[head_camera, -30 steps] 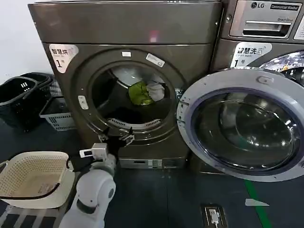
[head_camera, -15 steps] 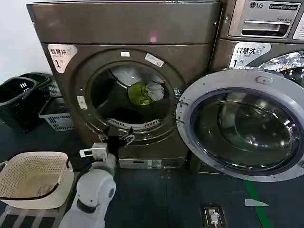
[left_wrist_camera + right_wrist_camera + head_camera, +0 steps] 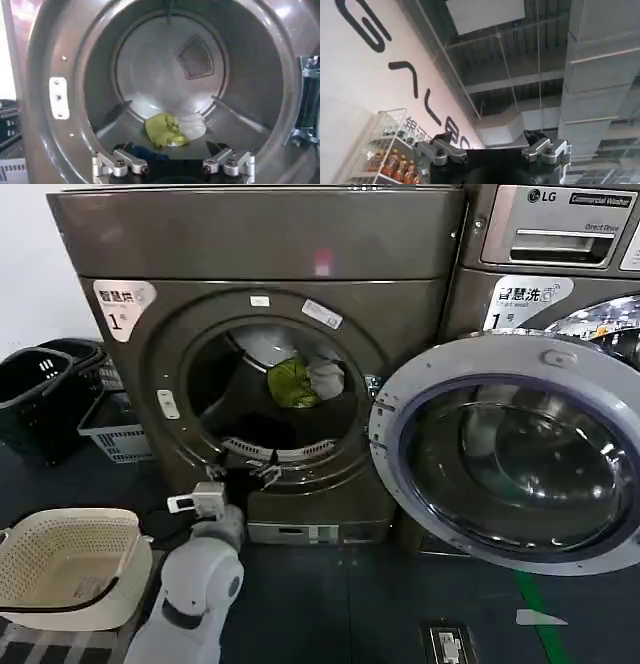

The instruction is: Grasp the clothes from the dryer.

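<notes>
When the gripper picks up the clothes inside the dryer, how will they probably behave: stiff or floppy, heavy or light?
The clothes lie crumpled in soft folds, so they will probably sag and drape. The bundle is small against the dryer drum, so likely light. The pale piece beside the yellow-green one may separate and stay behind.

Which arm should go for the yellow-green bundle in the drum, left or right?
Left, probably. The left claw sits open at the lower lip of the bronze-grey front-loading dryer, aimed at the small yellow-green and pale grey fabric clothes on the drum floor. The right claw points up at a ceiling.
</notes>
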### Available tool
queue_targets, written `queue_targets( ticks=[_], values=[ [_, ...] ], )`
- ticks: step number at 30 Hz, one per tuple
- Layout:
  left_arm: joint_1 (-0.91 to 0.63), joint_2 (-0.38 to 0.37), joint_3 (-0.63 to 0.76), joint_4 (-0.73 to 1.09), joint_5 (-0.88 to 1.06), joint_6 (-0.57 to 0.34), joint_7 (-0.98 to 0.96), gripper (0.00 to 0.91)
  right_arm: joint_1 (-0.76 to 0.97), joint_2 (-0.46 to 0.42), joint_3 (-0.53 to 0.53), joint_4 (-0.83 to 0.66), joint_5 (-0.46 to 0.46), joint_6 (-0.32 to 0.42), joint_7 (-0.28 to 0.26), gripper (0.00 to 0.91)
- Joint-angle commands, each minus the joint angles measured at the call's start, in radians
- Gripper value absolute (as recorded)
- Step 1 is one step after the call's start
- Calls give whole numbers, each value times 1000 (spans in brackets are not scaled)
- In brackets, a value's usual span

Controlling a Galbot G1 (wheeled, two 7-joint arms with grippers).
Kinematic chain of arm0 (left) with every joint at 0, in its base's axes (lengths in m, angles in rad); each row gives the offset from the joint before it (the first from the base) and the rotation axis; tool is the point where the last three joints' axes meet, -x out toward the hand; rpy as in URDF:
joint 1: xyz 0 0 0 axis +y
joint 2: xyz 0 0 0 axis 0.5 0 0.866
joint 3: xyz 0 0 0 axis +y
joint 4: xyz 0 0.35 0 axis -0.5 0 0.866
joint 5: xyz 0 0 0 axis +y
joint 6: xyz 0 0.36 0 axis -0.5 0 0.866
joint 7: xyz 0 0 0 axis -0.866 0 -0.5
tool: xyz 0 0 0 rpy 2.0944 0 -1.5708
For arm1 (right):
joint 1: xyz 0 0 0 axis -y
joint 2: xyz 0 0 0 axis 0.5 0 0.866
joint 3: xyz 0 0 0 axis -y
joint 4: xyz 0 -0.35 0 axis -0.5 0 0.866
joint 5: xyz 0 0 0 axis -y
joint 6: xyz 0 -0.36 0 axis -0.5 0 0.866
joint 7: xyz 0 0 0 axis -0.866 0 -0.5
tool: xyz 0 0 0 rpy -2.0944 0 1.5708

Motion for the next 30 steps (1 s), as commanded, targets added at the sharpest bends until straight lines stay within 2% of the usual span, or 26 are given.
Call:
queue_targets(
  ticks=[1,30],
  values=[
    [1,-1,0,-1,1,0,0,907,0,1,1,1,0,0,0,907],
    [-3,-3,0,4,1,-1,0,907,1,0,-3,7,2,2,-7,907]
  ],
)
